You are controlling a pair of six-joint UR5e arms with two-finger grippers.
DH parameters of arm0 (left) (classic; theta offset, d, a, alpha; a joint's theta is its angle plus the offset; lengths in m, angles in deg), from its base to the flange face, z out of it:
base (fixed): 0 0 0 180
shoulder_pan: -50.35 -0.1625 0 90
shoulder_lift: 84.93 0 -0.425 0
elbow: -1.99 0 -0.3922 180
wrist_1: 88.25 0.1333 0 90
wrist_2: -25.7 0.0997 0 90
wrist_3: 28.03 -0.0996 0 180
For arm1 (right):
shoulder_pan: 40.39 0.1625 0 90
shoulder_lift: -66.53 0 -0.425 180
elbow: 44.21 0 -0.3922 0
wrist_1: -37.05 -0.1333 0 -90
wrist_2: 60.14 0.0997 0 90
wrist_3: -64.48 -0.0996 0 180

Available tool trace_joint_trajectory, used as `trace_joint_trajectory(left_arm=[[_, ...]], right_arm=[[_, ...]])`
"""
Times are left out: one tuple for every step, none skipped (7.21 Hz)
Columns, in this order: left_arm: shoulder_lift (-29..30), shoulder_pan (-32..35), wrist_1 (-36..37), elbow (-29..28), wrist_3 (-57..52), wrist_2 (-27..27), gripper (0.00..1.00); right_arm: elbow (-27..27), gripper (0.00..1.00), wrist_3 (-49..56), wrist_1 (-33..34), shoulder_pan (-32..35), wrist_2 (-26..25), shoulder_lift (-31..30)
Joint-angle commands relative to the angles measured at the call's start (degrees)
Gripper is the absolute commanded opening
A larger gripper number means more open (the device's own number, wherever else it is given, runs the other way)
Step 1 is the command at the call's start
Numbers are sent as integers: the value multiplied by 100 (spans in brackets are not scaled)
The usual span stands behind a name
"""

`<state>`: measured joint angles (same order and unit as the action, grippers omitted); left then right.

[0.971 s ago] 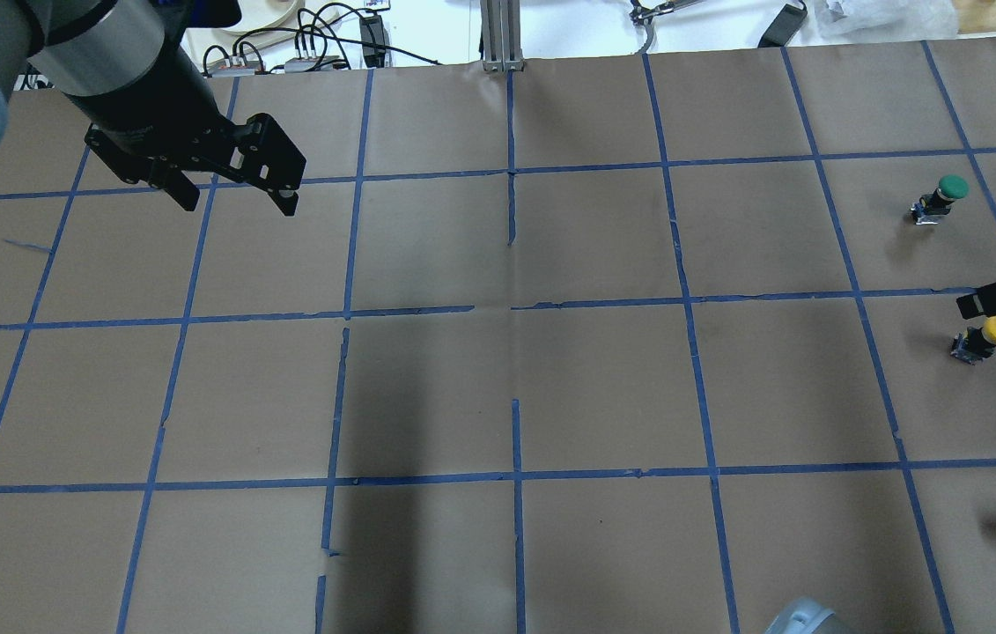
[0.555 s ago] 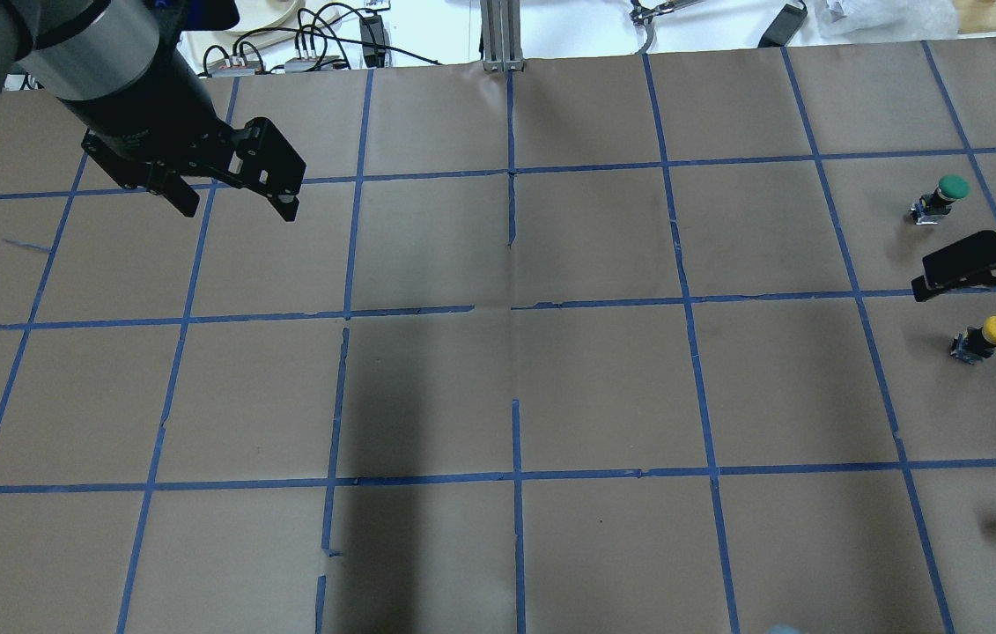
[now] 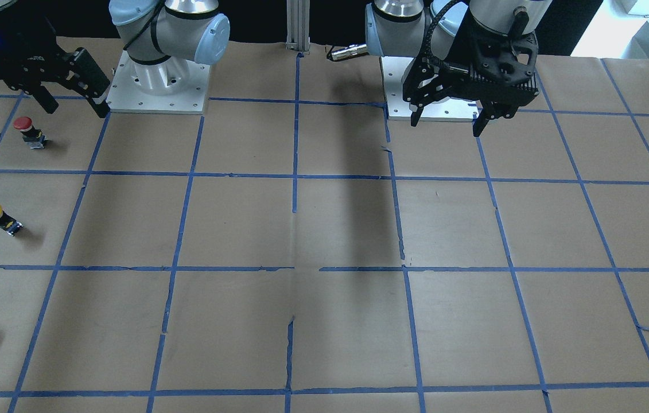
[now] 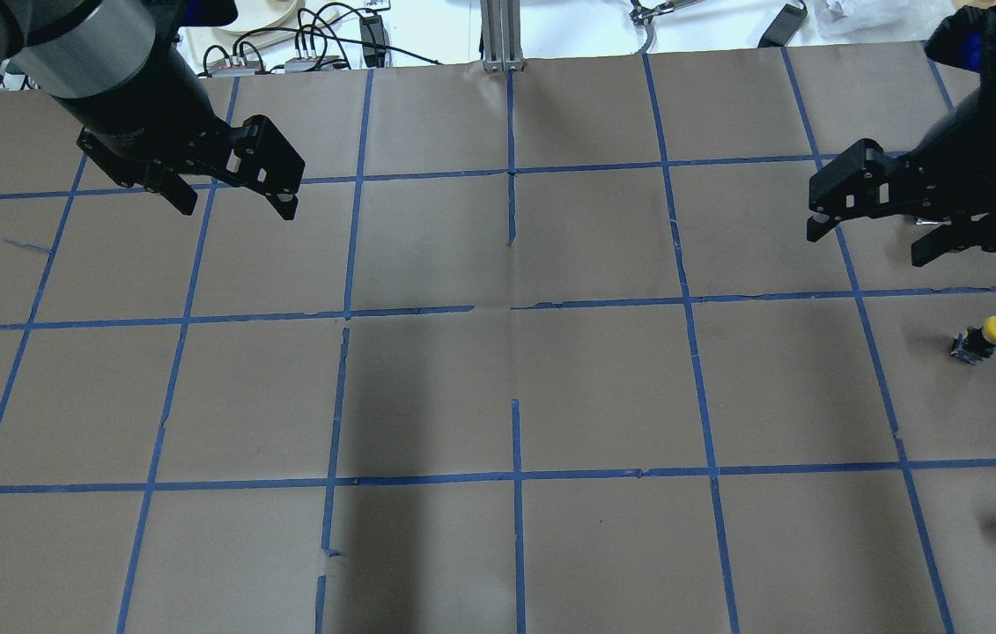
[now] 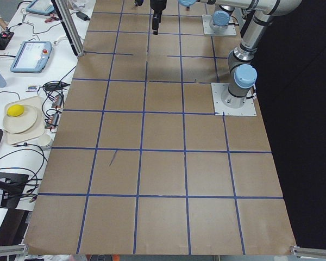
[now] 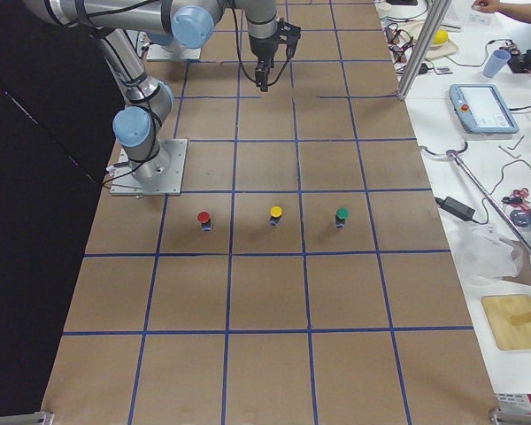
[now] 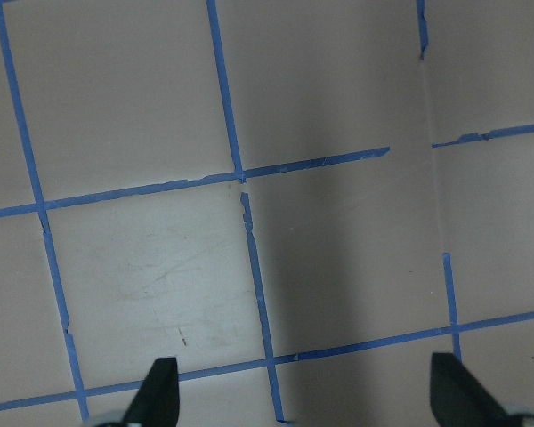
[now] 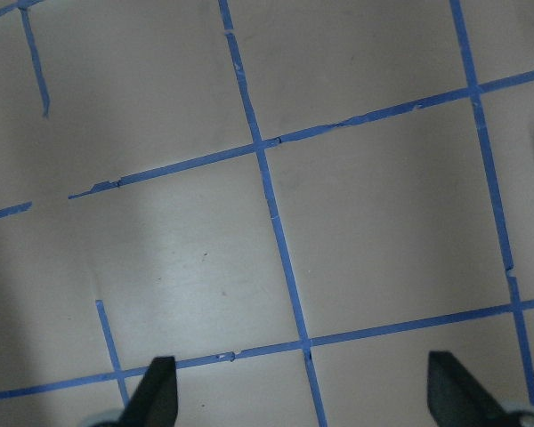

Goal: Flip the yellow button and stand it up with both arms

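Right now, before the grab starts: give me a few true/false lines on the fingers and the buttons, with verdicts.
1. The left gripper and the right gripper both have their fingers spread and hold nothing. True.
2. The yellow button sits in a row between the red button and the green button. True.
3. The right gripper is shut on the yellow button. False: the button rests on the table, apart from the open fingers.
4. The left gripper hangs over the row of buttons. False: it is over bare paper on the table's other side, far from all three.
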<state>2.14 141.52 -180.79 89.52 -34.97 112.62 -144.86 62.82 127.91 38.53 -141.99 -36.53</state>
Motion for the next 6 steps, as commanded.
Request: trace_joint_trajectory(left_arm=[[-67, 15, -9, 27, 0, 0, 100], [-102, 15, 8, 71, -35, 26, 100], [-111, 23, 43, -7, -44, 17, 100], [-129, 15, 52, -51, -35, 0, 100], [-137, 15, 35, -34, -35, 26, 100], [-146, 15, 9, -60, -35, 26, 100]], right_arm=[[106, 100, -483, -24, 972, -558, 6], [115, 100, -493, -224, 1037, -709, -125], [28, 100, -528, -479, 1047, -736, -214], [-7, 100, -424, -473, 1047, -728, -197], [-51, 100, -414, -412, 1047, -728, -188], [-25, 100, -457, -394, 1038, -676, -136]])
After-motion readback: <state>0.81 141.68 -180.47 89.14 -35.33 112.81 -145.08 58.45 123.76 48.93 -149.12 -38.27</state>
